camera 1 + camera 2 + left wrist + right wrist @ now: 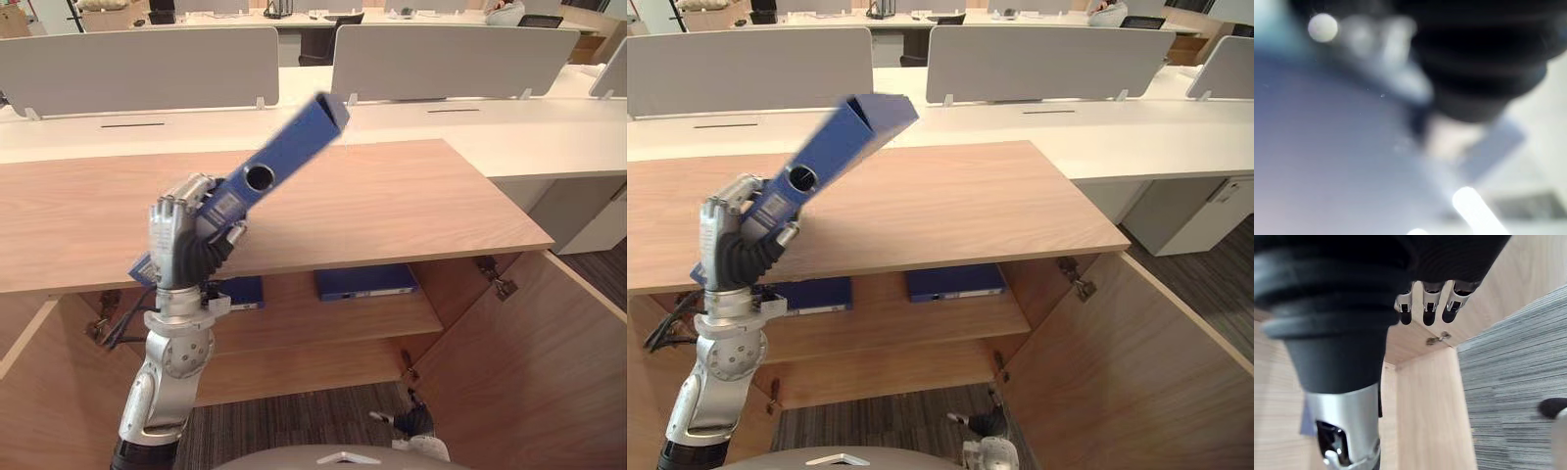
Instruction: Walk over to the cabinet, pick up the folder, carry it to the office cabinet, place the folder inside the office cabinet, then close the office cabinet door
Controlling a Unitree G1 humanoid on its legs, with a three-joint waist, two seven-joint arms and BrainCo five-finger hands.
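— Office rows at the back: white desks [549,137] with grey divider screens [137,69]. Nearer stands the wooden office cabinet [372,206], its right door [529,362] swung open.
— What's inside?
— One shelf [323,318], below the left robot hand [176,240]. It carries a flat blue folder [240,291] directly beneath that hand and a second flat folder [364,282] off to its right.
— And the task's own?
— The blue lever-arch folder [294,147] is in the air over the cabinet top, slanting up and away from the left robot hand. That hand's fingers are curled round its lower end, just under the spine's finger hole [259,177].
— How will it handle?
— Stiff boards, probably weighty if full. Held by one end, it should lever against the fingers, and the smooth cover may slip. A hold nearer mid-spine looks steadier.
— Right robot hand [1423,308]?
— Low beside the open door, fingers loose, holding nothing.
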